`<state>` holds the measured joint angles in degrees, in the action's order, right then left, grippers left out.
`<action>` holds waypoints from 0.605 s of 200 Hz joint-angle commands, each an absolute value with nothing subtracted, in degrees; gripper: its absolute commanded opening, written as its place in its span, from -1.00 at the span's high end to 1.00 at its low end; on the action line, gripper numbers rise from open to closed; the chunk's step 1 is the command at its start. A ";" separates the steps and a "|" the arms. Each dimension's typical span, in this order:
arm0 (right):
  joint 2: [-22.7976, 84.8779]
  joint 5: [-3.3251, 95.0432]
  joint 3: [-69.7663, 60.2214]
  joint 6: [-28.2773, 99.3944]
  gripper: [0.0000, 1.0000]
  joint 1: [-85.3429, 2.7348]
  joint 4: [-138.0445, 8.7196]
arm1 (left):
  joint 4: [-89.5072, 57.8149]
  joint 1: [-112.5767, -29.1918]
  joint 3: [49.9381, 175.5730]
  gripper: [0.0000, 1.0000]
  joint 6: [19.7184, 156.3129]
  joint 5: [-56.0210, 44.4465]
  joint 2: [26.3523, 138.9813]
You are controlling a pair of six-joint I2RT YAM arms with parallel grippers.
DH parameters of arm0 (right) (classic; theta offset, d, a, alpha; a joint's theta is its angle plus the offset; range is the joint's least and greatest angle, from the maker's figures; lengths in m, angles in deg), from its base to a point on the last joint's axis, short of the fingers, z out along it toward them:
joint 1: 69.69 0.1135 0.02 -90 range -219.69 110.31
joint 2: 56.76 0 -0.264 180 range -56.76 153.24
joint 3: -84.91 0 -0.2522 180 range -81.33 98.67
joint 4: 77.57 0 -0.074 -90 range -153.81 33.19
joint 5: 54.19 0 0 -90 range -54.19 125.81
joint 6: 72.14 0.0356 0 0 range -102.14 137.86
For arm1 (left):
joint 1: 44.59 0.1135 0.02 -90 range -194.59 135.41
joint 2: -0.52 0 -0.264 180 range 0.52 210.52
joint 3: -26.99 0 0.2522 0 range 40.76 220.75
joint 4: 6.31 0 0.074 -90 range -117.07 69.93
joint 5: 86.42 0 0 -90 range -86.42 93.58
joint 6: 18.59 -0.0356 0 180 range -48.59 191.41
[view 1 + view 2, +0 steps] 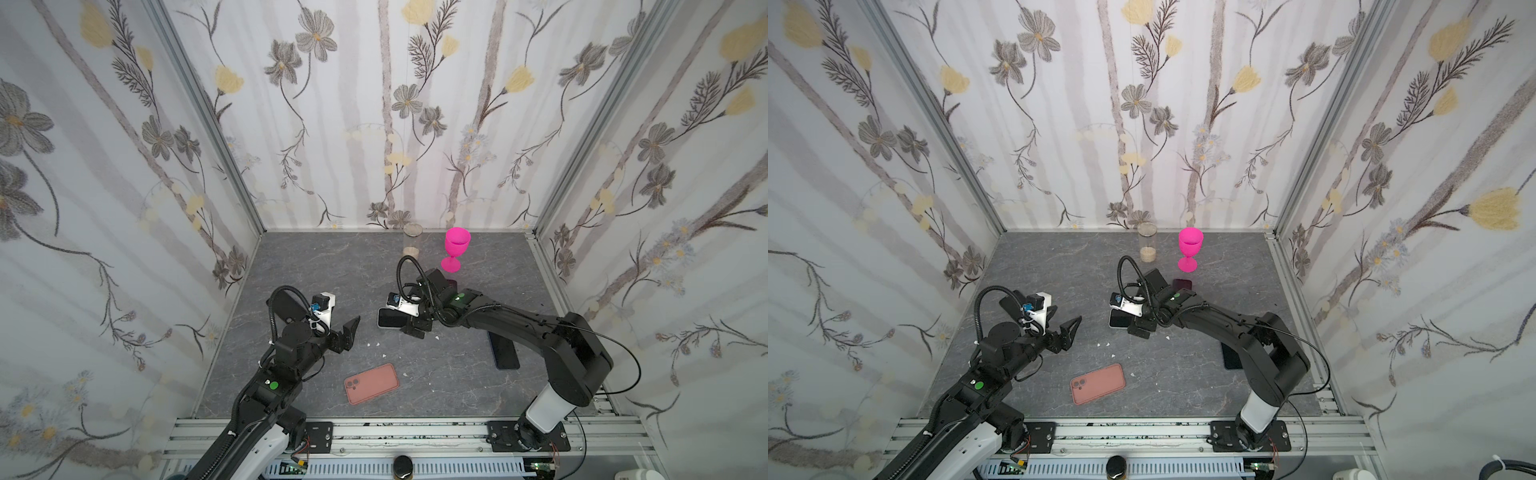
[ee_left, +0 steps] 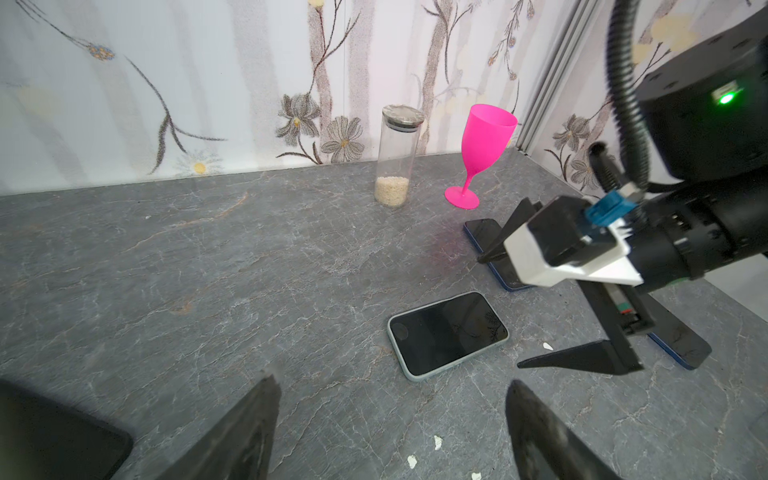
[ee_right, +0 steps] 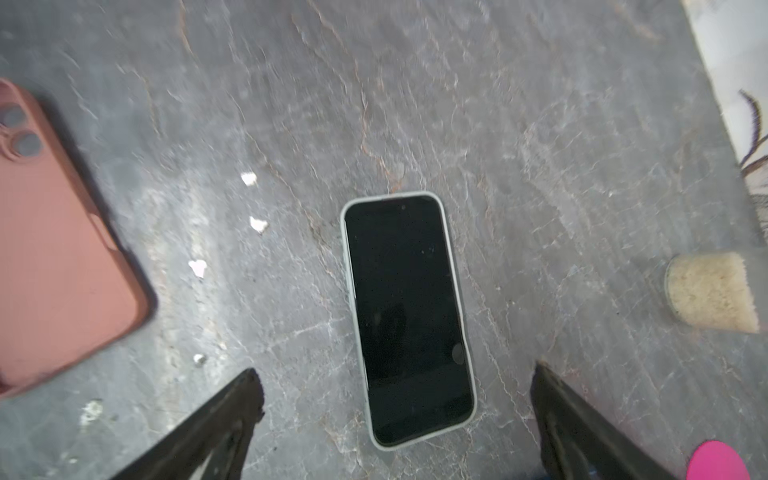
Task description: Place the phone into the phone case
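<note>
Phone [image 3: 407, 320], screen-up, apparently seated in pale phone case [image 2: 415, 377]. Right gripper [image 3: 395, 370] agape above it; left gripper [image 2: 390, 381] agape, empty, at 9 o'clock. Withdraw vertically; avoid nudging.

The desk [image 1: 332, 270] is grey with marble veins; the phone [image 3: 409, 320] shows a black screen, pale rim; the phone case [image 1: 372, 383] is dusty pink.

Phone [image 1: 1118, 319] flat on grey table [image 1: 1059, 266], partly under right arm [image 1: 1225, 324]; salmon case [image 1: 1098, 383] well apart, nearer front edge
</note>
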<state>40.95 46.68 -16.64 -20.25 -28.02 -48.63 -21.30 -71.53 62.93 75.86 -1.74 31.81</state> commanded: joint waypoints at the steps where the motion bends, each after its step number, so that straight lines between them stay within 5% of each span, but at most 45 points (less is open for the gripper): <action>1: 43.07 46.98 -15.20 -23.28 -0.99 -29.37 -48.21 | -19.65 -71.66 62.49 -0.74 75.54 -0.35 31.80; 121: 56.33 50.08 -3.65 -24.08 -0.99 -31.54 -36.22 | -19.36 -71.75 62.12 -0.79 75.19 0.52 32.52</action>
<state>55.64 49.19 -4.44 -22.98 -31.60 -38.21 -21.13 -71.75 62.23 75.79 0.01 32.64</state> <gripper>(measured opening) 0.998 0.895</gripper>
